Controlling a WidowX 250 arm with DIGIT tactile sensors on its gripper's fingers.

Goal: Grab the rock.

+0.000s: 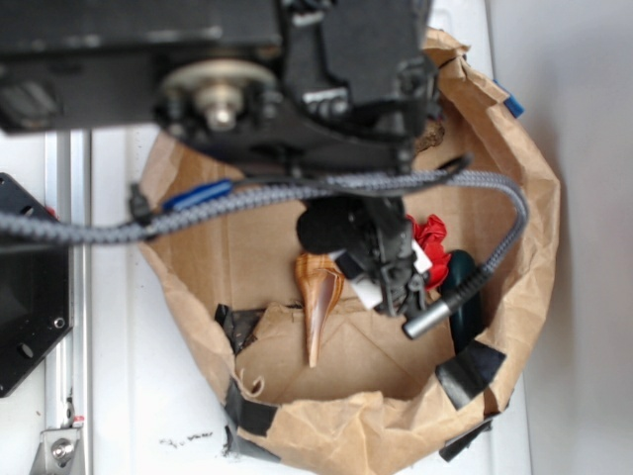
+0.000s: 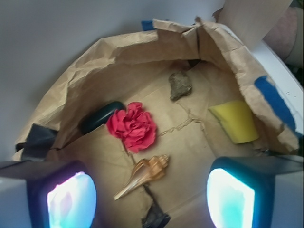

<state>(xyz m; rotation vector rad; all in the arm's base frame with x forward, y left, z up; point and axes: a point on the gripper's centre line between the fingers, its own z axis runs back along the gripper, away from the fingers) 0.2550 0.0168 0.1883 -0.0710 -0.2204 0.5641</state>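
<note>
The rock (image 2: 180,85) is a small lumpy brown-grey stone lying on the brown paper near the far wall of the paper nest in the wrist view. In the exterior view the arm partly hides it. My gripper (image 2: 151,199) is open and empty, its two glowing pads (image 2: 71,202) wide apart at the bottom of the wrist view. It hovers above the tan spiral seashell (image 2: 145,176), well short of the rock. In the exterior view the gripper (image 1: 391,272) hangs over the middle of the nest.
A red crumpled flower (image 2: 133,126), a glossy black oval (image 2: 100,117) and a yellow sponge (image 2: 235,121) lie on the paper. The crumpled paper walls (image 2: 228,52) ring everything, with black tape patches (image 1: 470,371) and blue tape (image 2: 275,102). The seashell (image 1: 318,297) shows in the exterior view.
</note>
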